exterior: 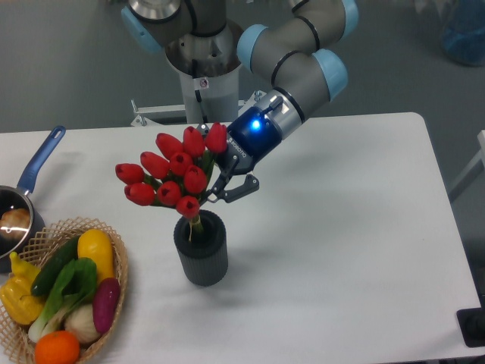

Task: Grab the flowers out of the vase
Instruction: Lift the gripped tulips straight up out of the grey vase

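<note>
From the fixed camera, the gripper [217, 189] reaches down and to the left from the arm [292, 64], a blue light glowing on its wrist. Its fingers pinch the green stems of the flowers [170, 174] just under the heads. The red tulip heads fan out up and to the left of the gripper. The lowest stems dip into the mouth of the vase [201, 249], which stands directly below the gripper on the white table [341, 250]. Far to the lower left of the gripper sits a wicker basket [117, 262] of vegetables, and beyond it, at the frame's left edge, a blue-handled saucepan [23, 201].
</note>
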You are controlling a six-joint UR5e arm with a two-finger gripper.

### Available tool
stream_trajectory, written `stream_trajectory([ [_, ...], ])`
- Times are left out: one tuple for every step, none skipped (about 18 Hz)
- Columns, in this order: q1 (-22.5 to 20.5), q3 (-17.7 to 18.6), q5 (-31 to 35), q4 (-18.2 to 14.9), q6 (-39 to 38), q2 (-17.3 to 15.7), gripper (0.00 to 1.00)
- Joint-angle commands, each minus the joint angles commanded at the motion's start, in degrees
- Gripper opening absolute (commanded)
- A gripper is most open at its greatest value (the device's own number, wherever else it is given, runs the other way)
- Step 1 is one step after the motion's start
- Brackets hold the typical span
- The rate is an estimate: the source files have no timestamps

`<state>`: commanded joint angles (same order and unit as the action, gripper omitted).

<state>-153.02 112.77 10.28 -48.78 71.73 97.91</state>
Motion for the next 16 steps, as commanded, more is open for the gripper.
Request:
stream_trajectory([
  [-0.1,-0.4,-0.1,0.0,-1.1,-0.3,0.55],
  [-0.2,-0.6,-0.1,0.0,-1.8,-0.3,0.55],
  [-0.4,-0.7,-0.3,0.0,-1.9,-0.4,0.55],
  [-0.4,-0.7,-1.0,0.0,-2.0,-0.4,0.55],
  [-0.4,-0.7,-2.1,-0.1,-2.0,-0.5,0.55],
  [-0.5,-0.7,-2.9,-0.2,-2.0,-0.7,0.55],
  [-0.6,-0.7,-3.2,-0.2,-2.3,-0.8,0.55],
  [-1.1,-0.8,-3.6,-0.2,-2.9,-0.9,0.55],
  [-1.2,-0.9,-4.1,-0.2,-3.3,-1.1,0.55],
  [-1.6,-0.9,-4.9,-0.2,-3.4,-1.4,0.55],
  [-2.1,-0.9,-5.7,-0.2,-3.9,-1.6,0.55],
  [-2.5,-1.1,-6.4,-0.2,-4.7,-1.6,0.55],
  [-2.6,-1.1,-6.8,-0.2,-5.4,-1.8,0.55],
  [-2.8,-1.5,-6.9,-0.2,-5.8,-2.0,0.55],
  [-3.2,-1.6,-6.9,-0.3,-6.3,-2.2,0.55],
  [-3.7,-1.7,-7.5,-0.2,-6.7,-2.5,0.55],
])
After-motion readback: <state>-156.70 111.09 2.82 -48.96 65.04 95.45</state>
